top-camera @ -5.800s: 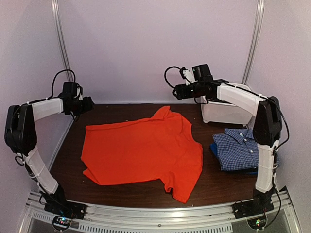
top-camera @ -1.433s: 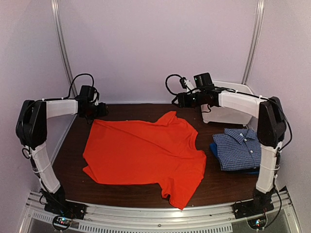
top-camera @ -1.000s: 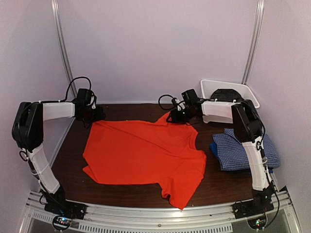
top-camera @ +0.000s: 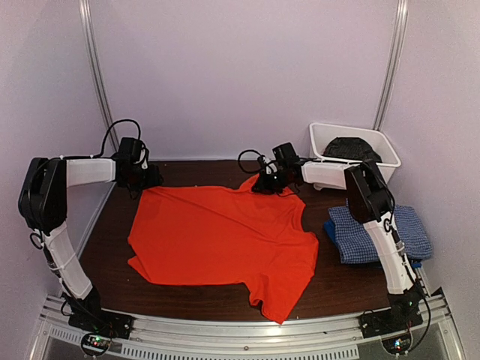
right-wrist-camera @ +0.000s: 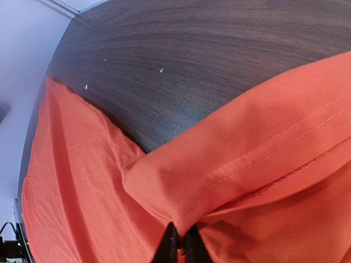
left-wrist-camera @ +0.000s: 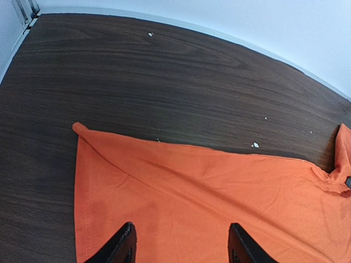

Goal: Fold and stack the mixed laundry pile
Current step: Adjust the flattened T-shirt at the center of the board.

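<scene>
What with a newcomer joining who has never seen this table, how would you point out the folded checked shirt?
Start at the wooden table, go to its right side, nearer than the white tub. The checked shirt lies there, folded. Unlike the orange T-shirt spread flat mid-table, it is small-checked blue and white.

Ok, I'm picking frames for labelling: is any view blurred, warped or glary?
Top external: sharp, evenly lit, no glare on the orange T-shirt. Left wrist: wide-angle bows the table edge, faint sheen on the wood. Right wrist: very close, the shirt's fold looms large by the right gripper, stitching crisp.
</scene>
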You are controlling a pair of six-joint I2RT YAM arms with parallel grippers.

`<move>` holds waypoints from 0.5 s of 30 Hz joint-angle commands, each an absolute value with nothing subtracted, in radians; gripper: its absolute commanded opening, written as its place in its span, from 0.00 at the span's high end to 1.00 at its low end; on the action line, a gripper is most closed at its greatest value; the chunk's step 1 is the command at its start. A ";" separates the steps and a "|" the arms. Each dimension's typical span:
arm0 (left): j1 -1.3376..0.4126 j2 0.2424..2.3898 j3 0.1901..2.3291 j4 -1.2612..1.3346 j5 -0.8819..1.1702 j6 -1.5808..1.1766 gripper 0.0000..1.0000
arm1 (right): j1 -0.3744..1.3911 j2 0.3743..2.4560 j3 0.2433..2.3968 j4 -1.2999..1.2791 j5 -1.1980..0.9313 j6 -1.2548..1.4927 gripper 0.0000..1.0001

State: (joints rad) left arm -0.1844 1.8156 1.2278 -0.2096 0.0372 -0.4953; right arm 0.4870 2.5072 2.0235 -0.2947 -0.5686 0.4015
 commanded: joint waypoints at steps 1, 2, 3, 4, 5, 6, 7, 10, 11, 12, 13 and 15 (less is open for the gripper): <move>-0.183 1.816 1.242 -0.178 0.035 -0.495 0.42 | 0.489 2.522 2.068 -0.271 -0.562 0.405 1.00; -0.183 1.816 1.242 -0.179 0.034 -0.494 0.42 | 0.487 2.525 2.088 -0.264 -0.555 0.408 1.00; -0.183 1.816 1.243 -0.179 0.033 -0.494 0.42 | 0.484 2.531 2.114 -0.260 -0.544 0.407 1.00; -0.183 1.817 1.243 -0.179 0.030 -0.493 0.42 | 0.480 2.541 2.163 -0.257 -0.536 0.405 1.00; -0.183 1.819 1.244 -0.179 0.026 -0.491 0.42 | 0.477 2.557 2.205 -0.253 -0.526 0.405 1.00; -0.183 1.820 1.243 -0.178 0.025 -0.489 0.42 | 0.474 2.574 2.246 -0.248 -0.516 0.405 1.00; -0.183 1.821 1.245 -0.180 0.023 -0.486 0.42 | 0.471 2.597 2.291 -0.236 -0.510 0.405 1.00; -0.183 1.827 1.248 -0.183 0.018 -0.481 0.42 | 0.461 2.670 2.395 -0.178 -0.512 0.419 1.00; -0.183 1.829 1.249 -0.185 0.016 -0.480 0.42 | 0.460 2.691 2.416 -0.153 -0.511 0.425 1.00; -0.183 1.830 1.248 -0.184 0.015 -0.479 0.41 | 0.459 2.714 2.437 -0.130 -0.509 0.429 1.00; -0.182 1.832 1.246 -0.182 0.015 -0.477 0.41 | 0.458 2.735 2.454 -0.101 -0.518 0.435 1.00; -0.181 1.836 1.245 -0.180 0.015 -0.472 0.41 | 0.457 2.770 2.478 -0.052 -0.529 0.448 1.00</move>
State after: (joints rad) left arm -0.1844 1.8194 1.2289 -0.2100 0.0265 -0.4938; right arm 0.4648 2.6869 2.4264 -0.1680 -0.5365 0.4198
